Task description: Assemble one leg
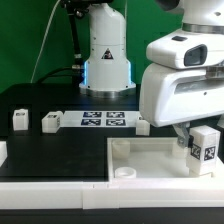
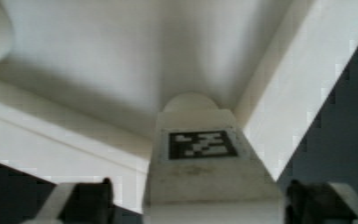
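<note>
So my gripper (image 2: 197, 203) is open around the leg (image 2: 197, 172), about to close. In the wrist view the dark fingers (image 2: 83, 205) sit open on both sides of it, with the tag (image 2: 202, 143) facing the camera just past them. The leg looks like a small, hard plastic block. My guess is it's really light and totally stiff, so no worries about crushing it, but those smooth white faces are probably a bit slick and it could twist if I bump it sideways. Flat opposite sides are the obvious place to pinch it, which is where my fingers are about to close, with the far end pointing at the panel's corner. From the exterior view the leg (image 1: 205, 146) is straight under my hand, upright, at the white square panel (image 1: 155, 160), toward the exterior view's right. I honestly can't tell if its lower end is touching the panel or just above it. The round corner socket (image 1: 122, 172) I can make out is at the panel's other end, on the exterior view's left, well apart from where my hand is. Further back on the black tabletop (image 1: 60, 150) lies the marker board (image 1: 103, 120), with one small white block (image 1: 142, 125) just beside its end, and two more blocks (image 1: 50, 122) out on the exterior view's left. They look like the other legs.
</note>
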{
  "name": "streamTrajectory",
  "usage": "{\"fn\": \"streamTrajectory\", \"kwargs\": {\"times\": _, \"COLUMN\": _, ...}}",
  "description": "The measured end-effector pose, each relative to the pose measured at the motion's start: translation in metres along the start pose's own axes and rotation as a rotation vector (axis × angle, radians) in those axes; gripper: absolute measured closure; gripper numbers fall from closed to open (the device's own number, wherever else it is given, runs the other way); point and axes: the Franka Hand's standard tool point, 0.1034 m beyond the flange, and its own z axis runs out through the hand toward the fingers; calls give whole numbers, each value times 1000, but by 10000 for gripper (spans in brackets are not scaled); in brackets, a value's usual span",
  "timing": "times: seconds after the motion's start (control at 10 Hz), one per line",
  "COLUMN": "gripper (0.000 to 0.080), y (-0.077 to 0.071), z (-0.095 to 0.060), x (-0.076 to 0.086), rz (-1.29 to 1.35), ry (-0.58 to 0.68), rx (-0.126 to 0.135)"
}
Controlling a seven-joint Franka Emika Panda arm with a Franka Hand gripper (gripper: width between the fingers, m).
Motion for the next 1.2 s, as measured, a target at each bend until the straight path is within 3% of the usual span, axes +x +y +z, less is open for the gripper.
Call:
{"fn": "streamTrajectory", "kwargs": {"times": 0.1, "gripper": 514, "y": 0, "z": 0, "x": 0, "rz": 0, "ry": 0, "rx": 0}}
{"fn": "streamTrajectory", "kwargs": {"times": 0.2, "gripper": 514, "y": -1, "z": 0, "x": 0, "rz": 49, "ry": 1, "rx": 3}}
{"fn": "streamTrajectory", "kwargs": {"times": 0.5, "gripper": 509, "y": -3, "z": 1, "x": 0, "rz": 593, "ry": -2, "rx": 6}}
{"fn": "streamTrajectory", "kwargs": {"times": 0.7, "gripper": 509, "y": -4, "z": 1, "x": 1, "rz": 854, "ry": 19, "rx": -8}}
{"fn": "streamTrajectory", "kwargs": {"times": 0.8, "gripper": 509, "y": -3, "z": 2, "x": 1, "rz": 995, "ry": 23, "rx": 9}}
{"fn": "streamTrajectory", "kwargs": {"times": 1.2, "gripper": 509, "y": -3, "z": 0, "x": 0, "rz": 1364, "ry": -4, "rx": 35}}
